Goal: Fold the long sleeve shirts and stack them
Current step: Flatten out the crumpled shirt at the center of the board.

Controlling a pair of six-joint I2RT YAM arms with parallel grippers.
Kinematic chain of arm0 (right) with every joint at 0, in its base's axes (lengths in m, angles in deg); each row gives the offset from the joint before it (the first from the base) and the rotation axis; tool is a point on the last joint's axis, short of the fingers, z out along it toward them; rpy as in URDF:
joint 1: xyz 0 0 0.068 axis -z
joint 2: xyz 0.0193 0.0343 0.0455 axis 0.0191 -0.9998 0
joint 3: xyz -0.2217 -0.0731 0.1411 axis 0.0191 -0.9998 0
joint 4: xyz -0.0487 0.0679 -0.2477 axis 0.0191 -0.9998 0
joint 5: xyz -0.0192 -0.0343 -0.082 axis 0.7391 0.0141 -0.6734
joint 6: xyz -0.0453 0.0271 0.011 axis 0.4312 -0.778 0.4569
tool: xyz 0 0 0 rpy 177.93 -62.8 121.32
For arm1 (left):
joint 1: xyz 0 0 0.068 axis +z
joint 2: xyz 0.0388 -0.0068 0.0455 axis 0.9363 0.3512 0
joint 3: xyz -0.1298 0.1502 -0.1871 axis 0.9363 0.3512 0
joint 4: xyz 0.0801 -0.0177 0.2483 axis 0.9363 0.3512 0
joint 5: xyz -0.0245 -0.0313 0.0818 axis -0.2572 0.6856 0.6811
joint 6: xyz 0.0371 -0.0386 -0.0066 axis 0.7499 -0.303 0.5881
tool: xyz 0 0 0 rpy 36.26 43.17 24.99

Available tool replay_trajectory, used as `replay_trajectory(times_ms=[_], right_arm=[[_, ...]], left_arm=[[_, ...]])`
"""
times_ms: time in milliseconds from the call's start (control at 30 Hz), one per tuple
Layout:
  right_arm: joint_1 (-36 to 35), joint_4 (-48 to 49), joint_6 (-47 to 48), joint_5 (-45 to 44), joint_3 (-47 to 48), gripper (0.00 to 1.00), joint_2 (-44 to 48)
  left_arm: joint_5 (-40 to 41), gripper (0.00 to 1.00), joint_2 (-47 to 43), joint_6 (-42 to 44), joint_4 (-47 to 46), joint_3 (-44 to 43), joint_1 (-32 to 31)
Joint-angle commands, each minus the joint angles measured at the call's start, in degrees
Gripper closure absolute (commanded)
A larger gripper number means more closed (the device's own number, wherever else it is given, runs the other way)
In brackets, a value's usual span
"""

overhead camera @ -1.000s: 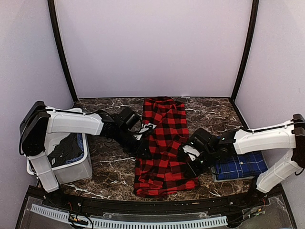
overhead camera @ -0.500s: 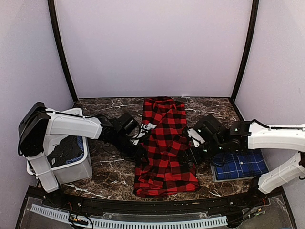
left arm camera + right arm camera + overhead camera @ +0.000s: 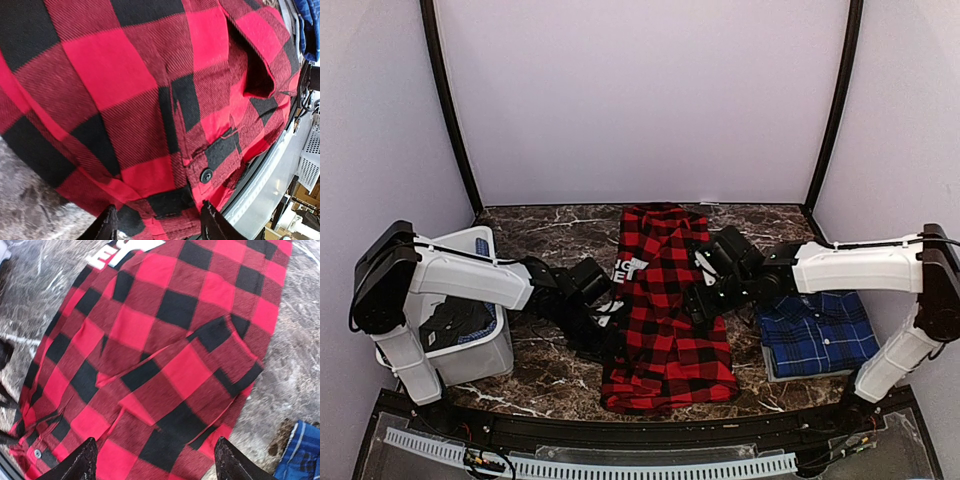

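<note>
Red-and-black checked shirt (image 3: 665, 300) lies mid-table on dark marble (image 3: 550, 230), folded lengthwise into a strip running from the far edge toward the near edge. The blue plaid shirt (image 3: 815, 335) sits folded by the near right corner. The left gripper (image 3: 158, 209), jaws apart, meets the strip's left border. The right gripper (image 3: 155, 442), spread wide, hovers over its right side, holding nothing. The crosswise fold looks due next, which calls for pinching both side edges partway along.

Left tool (image 3: 158, 216), part open, and right tool (image 3: 156, 452), spread wide, point toward each other.
</note>
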Motion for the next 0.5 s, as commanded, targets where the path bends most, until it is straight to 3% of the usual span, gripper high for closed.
replay_trajectory(times_ms=[0,300,467], right_arm=[[2.24,4.63,1.27,-0.74,0.26,0.23,-0.62],[4.88,8.66,1.78,-1.47,-0.48,0.23,-2.93],[7.70,7.75,0.43,-0.87,1.81,0.23,-6.54]], left_arm=[[-0.33,0.45,-1.21,-2.05,-0.30,0.81,-1.33],[0.12,0.43,0.48,-3.62,-0.67,0.12,-2.41],[0.72,0.55,1.09,-3.99,-0.79,-0.89,-2.72]])
